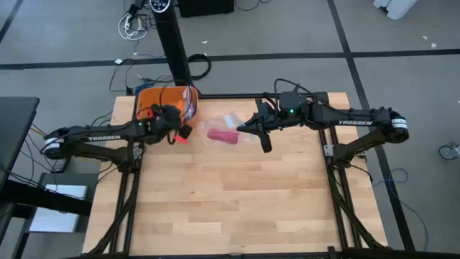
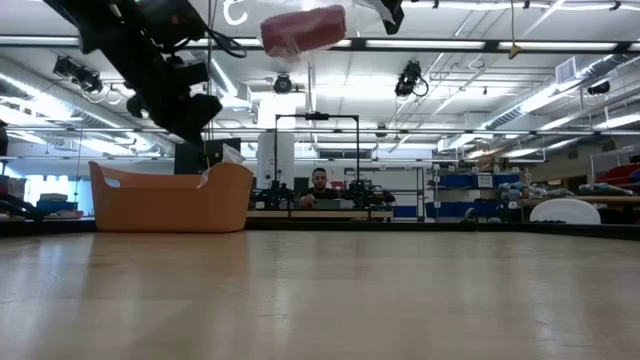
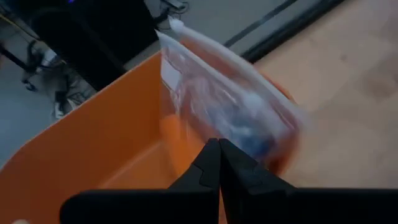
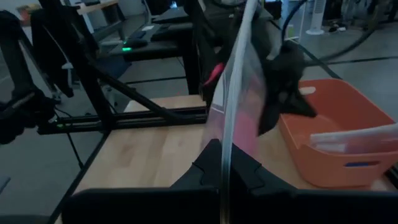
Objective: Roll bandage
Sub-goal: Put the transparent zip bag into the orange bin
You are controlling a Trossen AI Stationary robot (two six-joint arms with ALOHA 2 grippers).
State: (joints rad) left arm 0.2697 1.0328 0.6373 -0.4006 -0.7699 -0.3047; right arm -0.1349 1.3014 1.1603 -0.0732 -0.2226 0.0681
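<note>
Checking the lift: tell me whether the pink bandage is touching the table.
Apart. The low view shows the bandage hanging high in the picture, with open room visible between it and the table.

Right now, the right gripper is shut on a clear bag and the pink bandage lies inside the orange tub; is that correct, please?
Not quite: the bandage is not in the orange tub. The low view shows it hanging well above the table, apparently inside the clear bag that the right gripper is shut on. The rest holds.
</note>
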